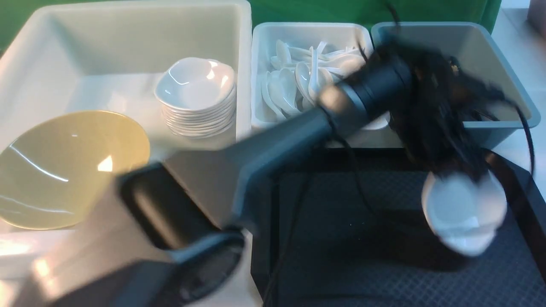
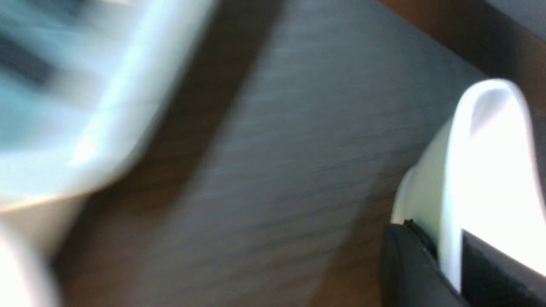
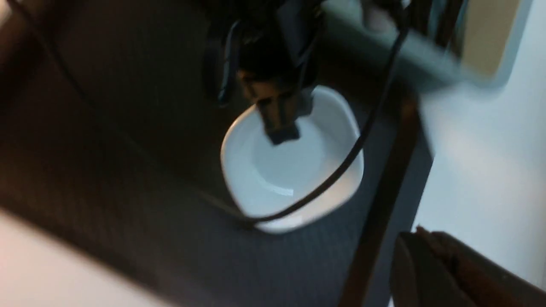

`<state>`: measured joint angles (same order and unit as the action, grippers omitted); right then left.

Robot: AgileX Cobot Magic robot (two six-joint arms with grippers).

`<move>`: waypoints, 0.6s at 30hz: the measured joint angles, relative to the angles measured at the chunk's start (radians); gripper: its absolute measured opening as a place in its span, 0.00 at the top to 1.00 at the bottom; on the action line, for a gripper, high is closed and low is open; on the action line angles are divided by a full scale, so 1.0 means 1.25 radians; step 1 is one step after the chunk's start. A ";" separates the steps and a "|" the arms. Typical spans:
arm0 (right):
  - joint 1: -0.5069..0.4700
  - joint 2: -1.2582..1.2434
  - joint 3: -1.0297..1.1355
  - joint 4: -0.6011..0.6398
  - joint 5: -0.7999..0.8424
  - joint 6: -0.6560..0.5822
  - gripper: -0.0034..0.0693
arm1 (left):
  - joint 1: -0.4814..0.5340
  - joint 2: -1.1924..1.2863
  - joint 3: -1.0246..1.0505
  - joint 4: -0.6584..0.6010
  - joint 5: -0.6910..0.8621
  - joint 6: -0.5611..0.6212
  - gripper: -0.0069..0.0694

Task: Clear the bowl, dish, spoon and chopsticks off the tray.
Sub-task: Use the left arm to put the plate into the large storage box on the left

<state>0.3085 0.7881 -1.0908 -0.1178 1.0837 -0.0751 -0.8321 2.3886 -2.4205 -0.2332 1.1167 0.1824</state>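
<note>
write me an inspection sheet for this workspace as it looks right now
surface: black tray, visible part holds nothing
job's things: dish over the tray's right side; bowl in the big white tub; no spoon or chopsticks seen on the tray
clutter: stack of dishes beside the bowl; spoons in the middle tub
grippers: left gripper shut on the dish's rim; right gripper shut, nothing seen in it
cables: black cable loops across the dish
surroundings: grey-blue tub, green backdrop

Grey-and-black left arm [image 1: 273, 140] with thin black cables [image 3: 339, 175]
</note>
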 joint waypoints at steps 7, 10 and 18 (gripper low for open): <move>0.001 0.130 -0.203 0.254 -0.088 -0.195 0.90 | 0.195 -0.217 -0.019 0.040 0.106 0.003 0.91; 0.017 0.202 -0.267 0.353 -0.087 -0.267 0.90 | 0.277 -0.272 -0.001 0.042 0.111 -0.005 0.91; 0.231 0.477 -0.511 0.394 -0.082 -0.330 0.90 | 0.566 -0.395 0.188 0.050 0.115 -0.025 0.91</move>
<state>0.5977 1.3850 -1.7297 0.3746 0.9808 -0.4874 -0.1246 1.8947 -2.1850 -0.1704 1.2603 0.1511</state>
